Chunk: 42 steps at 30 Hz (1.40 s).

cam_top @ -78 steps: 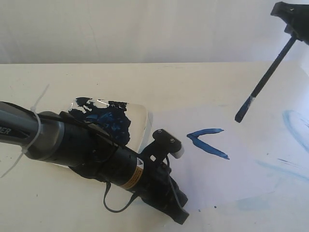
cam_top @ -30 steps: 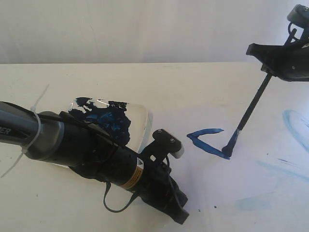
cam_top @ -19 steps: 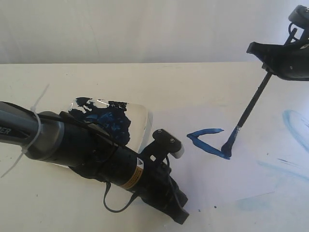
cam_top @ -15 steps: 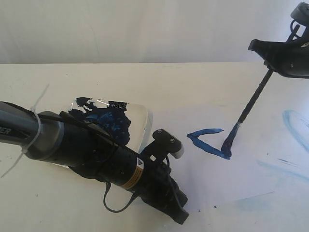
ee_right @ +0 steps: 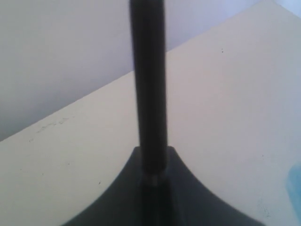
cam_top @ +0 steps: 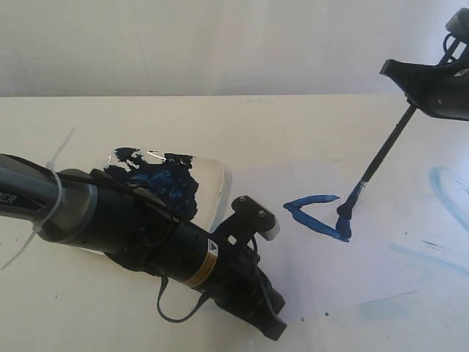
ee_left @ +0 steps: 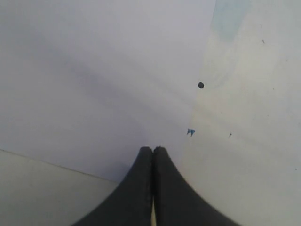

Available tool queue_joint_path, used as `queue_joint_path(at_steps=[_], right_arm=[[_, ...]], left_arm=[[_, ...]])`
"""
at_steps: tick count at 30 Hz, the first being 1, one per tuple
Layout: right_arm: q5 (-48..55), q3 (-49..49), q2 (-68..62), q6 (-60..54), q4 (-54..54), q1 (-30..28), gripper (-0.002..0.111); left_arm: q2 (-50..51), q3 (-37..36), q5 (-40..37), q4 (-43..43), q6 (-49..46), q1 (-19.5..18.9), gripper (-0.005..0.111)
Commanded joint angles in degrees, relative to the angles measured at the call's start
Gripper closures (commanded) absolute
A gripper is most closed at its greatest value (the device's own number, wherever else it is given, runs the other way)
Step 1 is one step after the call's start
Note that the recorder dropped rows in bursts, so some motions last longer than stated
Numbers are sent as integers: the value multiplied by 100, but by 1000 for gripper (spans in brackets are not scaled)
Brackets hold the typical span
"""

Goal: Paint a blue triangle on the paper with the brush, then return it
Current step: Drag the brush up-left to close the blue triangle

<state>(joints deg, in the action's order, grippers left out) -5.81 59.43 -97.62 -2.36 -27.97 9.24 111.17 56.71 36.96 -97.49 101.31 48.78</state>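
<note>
- Now the right gripper, at the upper right of the exterior view, is clamped on the top end of the brush; the right wrist view shows its jaws closed around the black handle.
- From there the brush slants down and to the left, and its blue-coated tip touches the paper.
- That tip sits partway up the right side of the blue triangle, centre-right in the frame, whose right side is only partly drawn in.
- Lower centre, the left gripper hangs over the paper's near edge, well apart from the brush, jaws pressed together with nothing between them.
- Left of the triangle lies a paint-smeared plate, partly behind the left arm.
</note>
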Motion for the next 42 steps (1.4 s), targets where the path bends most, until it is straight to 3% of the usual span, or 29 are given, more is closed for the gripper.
queue_joint_path(at_steps=[1, 21, 42], right_arm=[[-301, -14, -42, 53, 42, 11, 108], [-882, -14, -188, 440, 58, 11, 108], [-749, -14, -188, 738, 83, 211, 108]], left_arm=[[13, -11, -63, -73, -54, -16, 107], [13, -11, -63, -73, -91, -16, 107], [13, -11, -63, -73, -91, -16, 107]])
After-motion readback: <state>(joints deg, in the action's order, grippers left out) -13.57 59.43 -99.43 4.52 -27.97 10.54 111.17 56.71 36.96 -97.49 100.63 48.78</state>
